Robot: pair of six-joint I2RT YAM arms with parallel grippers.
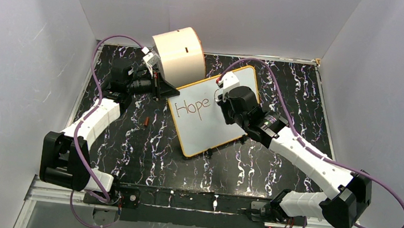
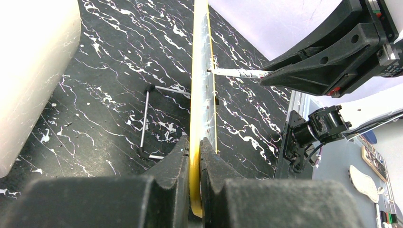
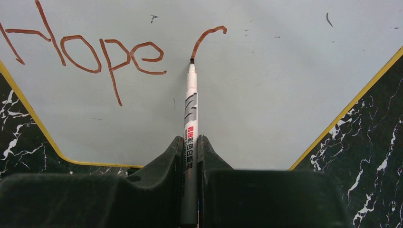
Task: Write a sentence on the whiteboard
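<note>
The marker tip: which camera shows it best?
The right wrist view: the marker runs up from the right gripper, tip touching the whiteboard beside "Hope". The left wrist view shows it small, side-on. In the top view the arm mostly hides it.

Cream drum (image 1: 179,51) blocks passage behind the whiteboard (image 1: 204,132) at its far corner.

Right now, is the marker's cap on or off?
Off: the marker has a bare tip touching the whiteboard, at the end of a red-brown stroke.
</note>
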